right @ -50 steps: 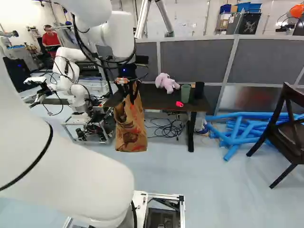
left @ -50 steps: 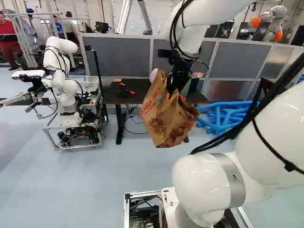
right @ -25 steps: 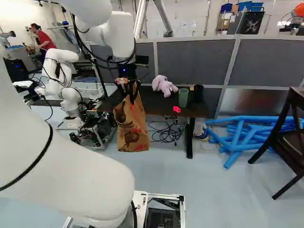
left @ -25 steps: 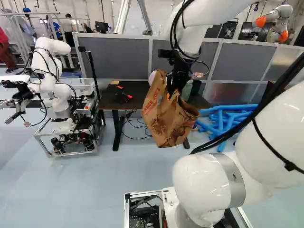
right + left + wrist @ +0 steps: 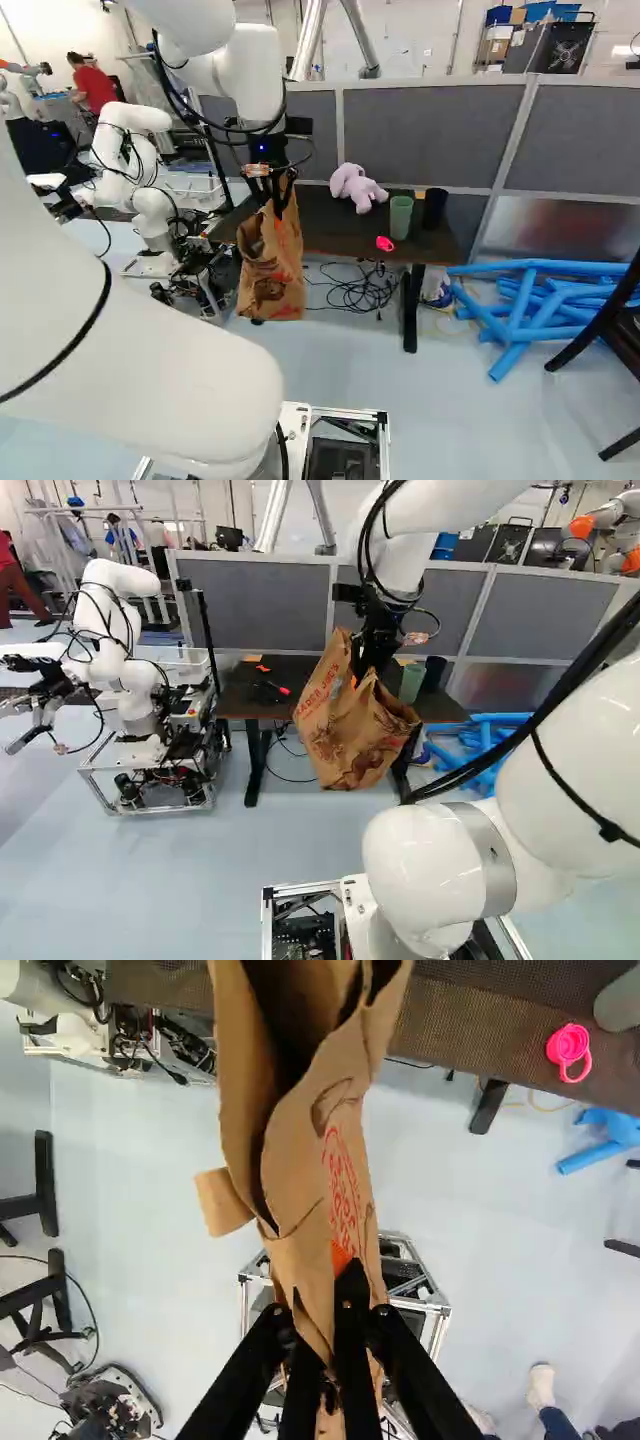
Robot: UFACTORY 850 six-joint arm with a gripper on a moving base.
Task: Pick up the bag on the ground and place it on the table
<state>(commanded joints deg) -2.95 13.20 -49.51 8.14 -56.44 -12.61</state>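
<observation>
My gripper is shut on the top edge of the brown paper bag, which hangs off the floor in front of the dark table. In the right base view the bag's lower part hangs below the tabletop's level. The wrist view shows the gripper pinching a fold of paper, an orange pad showing beside it. From there the bag reaches out ahead of the fingers, its mouth partly open and overlapping the table's edge. What lies inside the bag is hidden.
On the table are a pink plush toy, a green cup, a black cup and a small pink item. Blue tubes and a chair stand right. Another robot is at the left.
The base has moved: the table appears nearer in both base views, and the scene has lately shifted rightward. Arm and held bag keep their place against the joint at the foot.
</observation>
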